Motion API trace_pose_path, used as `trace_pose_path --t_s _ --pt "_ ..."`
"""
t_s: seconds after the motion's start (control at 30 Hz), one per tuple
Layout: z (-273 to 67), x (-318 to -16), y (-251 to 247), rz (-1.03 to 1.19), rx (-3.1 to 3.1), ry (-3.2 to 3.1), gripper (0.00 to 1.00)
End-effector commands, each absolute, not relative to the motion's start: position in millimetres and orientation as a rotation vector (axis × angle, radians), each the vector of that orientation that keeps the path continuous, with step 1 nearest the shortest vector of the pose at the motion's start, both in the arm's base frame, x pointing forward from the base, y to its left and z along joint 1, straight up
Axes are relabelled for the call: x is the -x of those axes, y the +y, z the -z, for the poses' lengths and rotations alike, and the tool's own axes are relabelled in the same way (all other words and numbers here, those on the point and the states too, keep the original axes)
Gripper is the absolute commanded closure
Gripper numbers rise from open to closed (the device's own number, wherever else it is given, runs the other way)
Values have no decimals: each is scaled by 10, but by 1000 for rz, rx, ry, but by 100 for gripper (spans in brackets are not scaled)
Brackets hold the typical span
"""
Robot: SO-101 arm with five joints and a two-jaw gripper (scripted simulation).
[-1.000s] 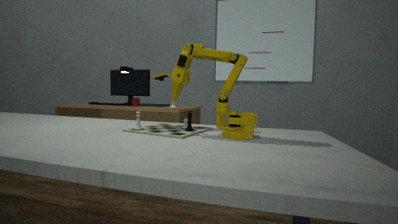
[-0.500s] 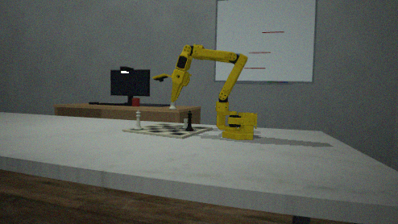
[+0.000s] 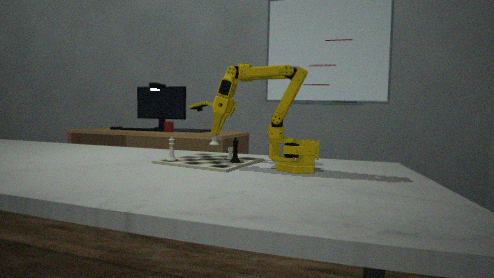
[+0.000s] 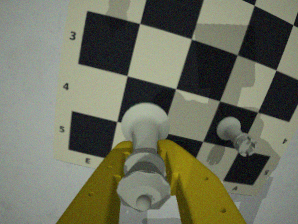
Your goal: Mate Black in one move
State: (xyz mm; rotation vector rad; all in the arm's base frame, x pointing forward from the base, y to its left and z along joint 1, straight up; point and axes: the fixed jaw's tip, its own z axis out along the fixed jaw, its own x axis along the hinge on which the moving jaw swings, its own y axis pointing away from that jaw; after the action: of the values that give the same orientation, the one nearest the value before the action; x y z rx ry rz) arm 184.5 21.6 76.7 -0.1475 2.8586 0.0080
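Holding a white piece [image 4: 144, 163] clamped in your gripper [image 4: 148, 192], lifted clear above the board [image 3: 245, 162]. From the wrist view its round base hangs over the edge squares near the rank 5 label. On the board: a small white piece [image 4: 234, 132] just to the right of the held one, a tall white piece [image 3: 171, 149] at the far left corner, a black piece [image 3: 235, 151] on the side nearest the arm's base [image 3: 310, 167]. All three stand upright.
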Motion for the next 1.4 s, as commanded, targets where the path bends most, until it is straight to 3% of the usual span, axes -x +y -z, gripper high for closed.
trace_pose_path --t_s 0.0,1.37 --pt "-679 -1846 232 -14 144 2855 100" --pt "-369 -1777 226 -13 145 2856 100"
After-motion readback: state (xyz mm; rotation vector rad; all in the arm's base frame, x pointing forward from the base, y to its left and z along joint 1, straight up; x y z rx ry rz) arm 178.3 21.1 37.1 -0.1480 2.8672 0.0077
